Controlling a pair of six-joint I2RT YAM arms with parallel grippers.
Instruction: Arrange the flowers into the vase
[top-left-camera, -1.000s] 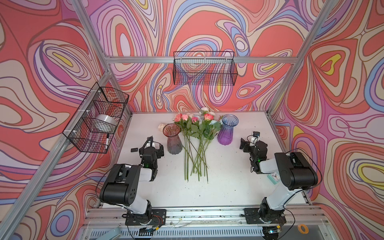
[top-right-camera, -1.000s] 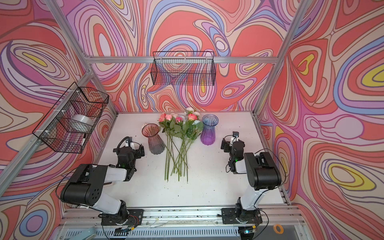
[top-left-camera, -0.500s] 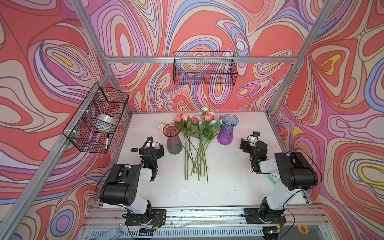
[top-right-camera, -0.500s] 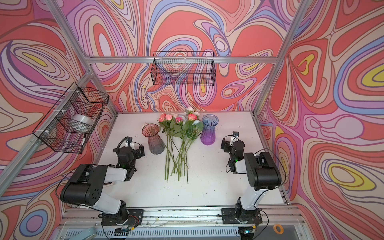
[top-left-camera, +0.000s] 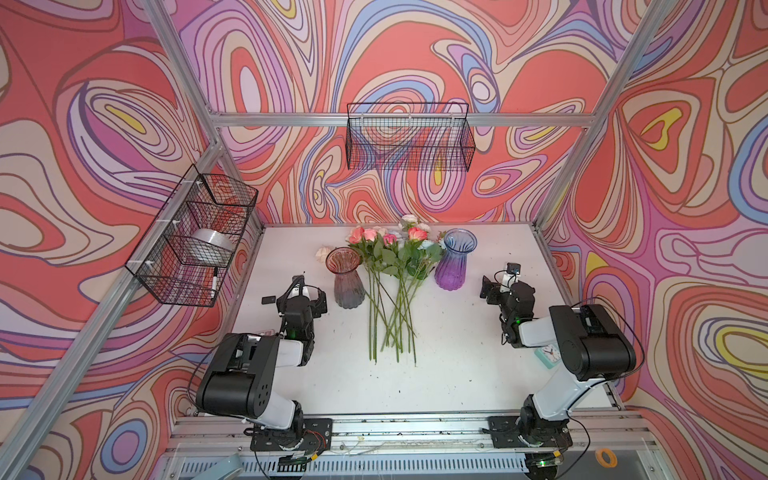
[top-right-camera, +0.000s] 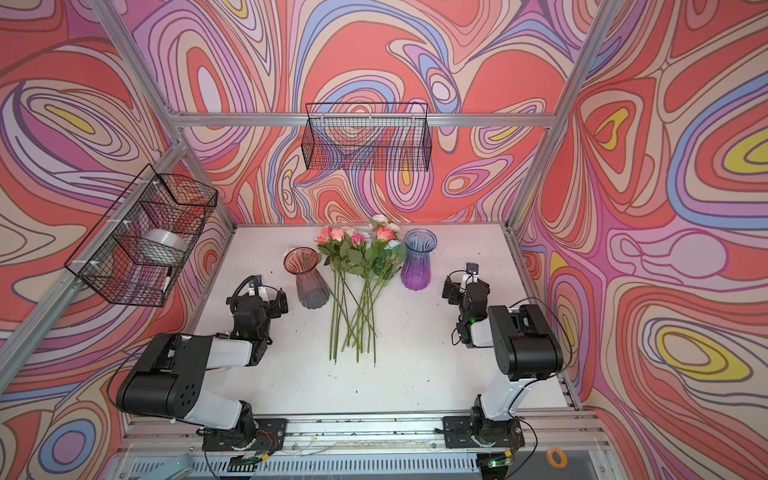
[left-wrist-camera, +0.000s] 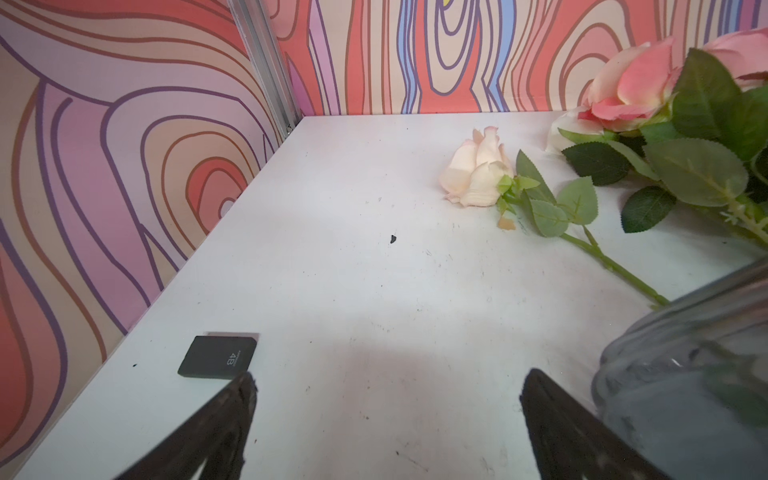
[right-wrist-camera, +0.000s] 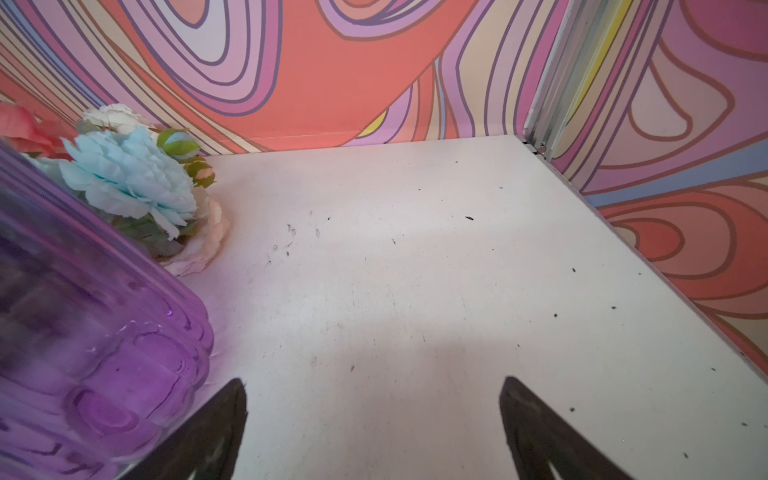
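Status: little change over the last second. Only the left arm has moved, slightly, and the flowers (top-left-camera: 395, 266) are untouched, so the task hasn't really started.

Left jaws: spread wide, nothing between them, low over the table (top-left-camera: 457, 374), just beside the pink vase (top-left-camera: 348, 278). Right jaws: also spread and empty, near the purple vase (top-left-camera: 454, 259), not touching it.

The flowers lie flat in one bunch on the table between the two vases, with blooms toward the back wall and stem ends toward the arm bases. One cream rose (left-wrist-camera: 478, 170) lies apart from the other heads, behind the pink vase, its stem running back toward the bunch.

Counts:
- vases: 2, both upright, both look empty
- flowers: at least 8 blooms I can pick out in both top views; the heads overlap, so no exact figure
- arms: 2, left arm (top-left-camera: 249, 374) and right arm (top-left-camera: 590, 349)
- baskets: 2 on the walls, back basket (top-left-camera: 409, 141) and left basket (top-left-camera: 191, 245); the left one holds a tape roll (top-left-camera: 208, 248)
- card (left-wrist-camera: 218, 357): 1, black, on the table by the left jaws
- clock (top-left-camera: 547, 355): 1, teal, by the right arm

My read: every stem is still to do. The task says one vase and I can't tell which. The next move is probably a single-stem pick from the bunch edge, and crossed stems may drag neighbours.
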